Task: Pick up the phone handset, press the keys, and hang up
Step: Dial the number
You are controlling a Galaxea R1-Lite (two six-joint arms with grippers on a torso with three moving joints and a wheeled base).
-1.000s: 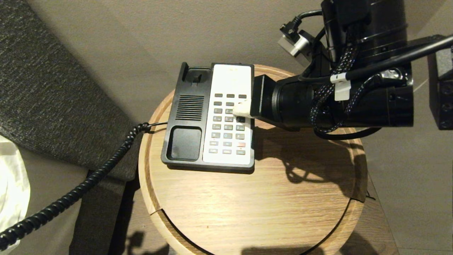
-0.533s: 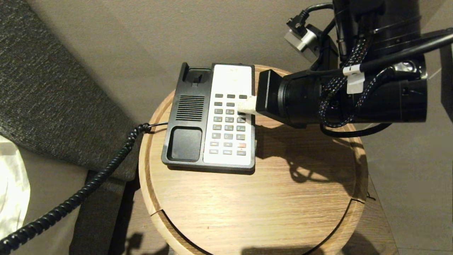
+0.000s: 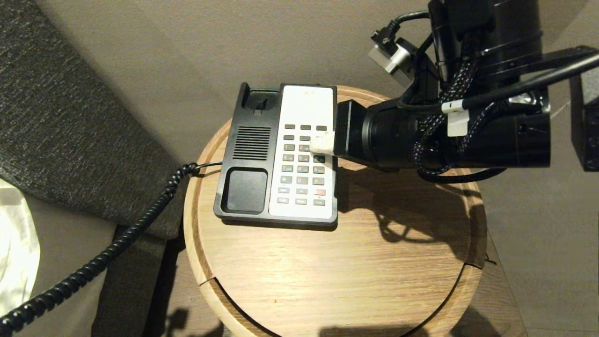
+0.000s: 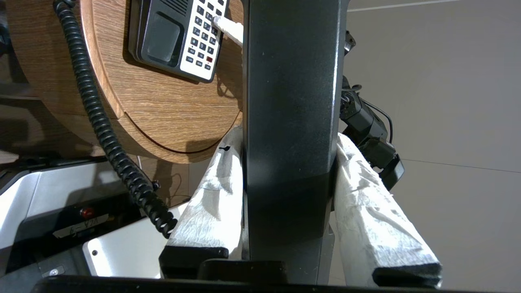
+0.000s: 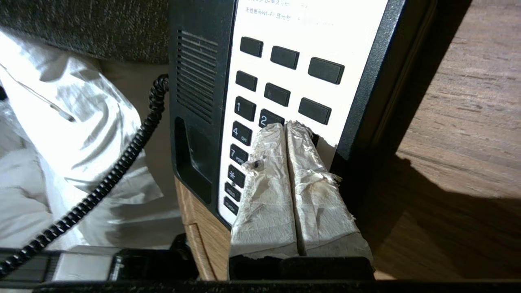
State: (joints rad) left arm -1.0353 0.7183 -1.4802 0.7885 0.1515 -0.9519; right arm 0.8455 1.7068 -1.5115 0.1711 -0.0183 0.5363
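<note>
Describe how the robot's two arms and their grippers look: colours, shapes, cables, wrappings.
The right arm is a thick black cylinder with a braided black-and-white cable, a white tag and a silver connector. The right gripper has two long fingers wrapped in crinkled, slightly stained white paper. The left gripper has the same white-wrapped fingers on black mounts.

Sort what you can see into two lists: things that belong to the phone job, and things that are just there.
Part of the job:
phone handset, held in the left gripper
coiled cord
phone base with its keys
right gripper, shut, tips at the keypad

Just there:
round wooden table
grey cushion
white cloth
</note>
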